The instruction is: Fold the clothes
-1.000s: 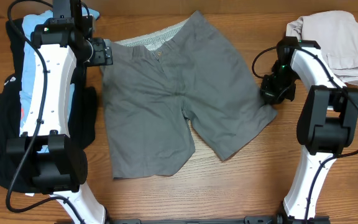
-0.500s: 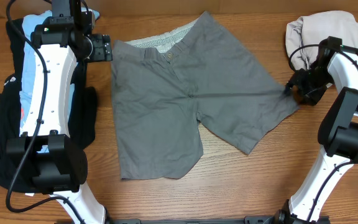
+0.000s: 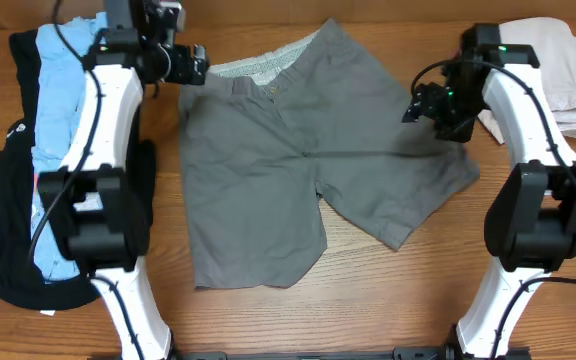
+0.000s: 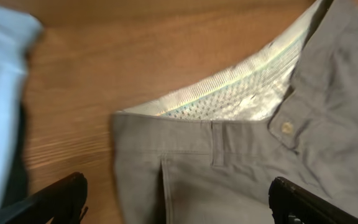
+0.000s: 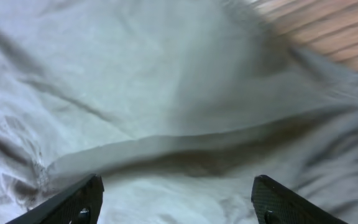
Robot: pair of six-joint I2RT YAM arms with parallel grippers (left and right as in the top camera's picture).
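Grey shorts [image 3: 298, 160] lie spread flat on the table, waistband at the top with pale patterned lining [image 3: 258, 62] showing, two legs pointing down. My left gripper [image 3: 196, 64] hovers open at the waistband's left corner [image 4: 135, 124], nothing between its fingers [image 4: 48, 202]. My right gripper [image 3: 418, 105] stands open over the right leg's upper side; grey fabric [image 5: 179, 124] fills its view, with a fold [image 5: 185, 140] across it. A light-blue shirt [image 3: 56, 90] and a black garment [image 3: 8, 220] lie piled at the left.
A folded beige garment [image 3: 558, 70] sits at the back right corner. Both arm bases stand at the table's front edge, left [image 3: 118, 300] and right [image 3: 508, 300]. Bare wood [image 3: 398, 300] shows in front of the shorts.
My right gripper has let go of the right leg's edge, opened, and moved up and left over the shorts. My left gripper shifted right to the waistband corner and opened wider.
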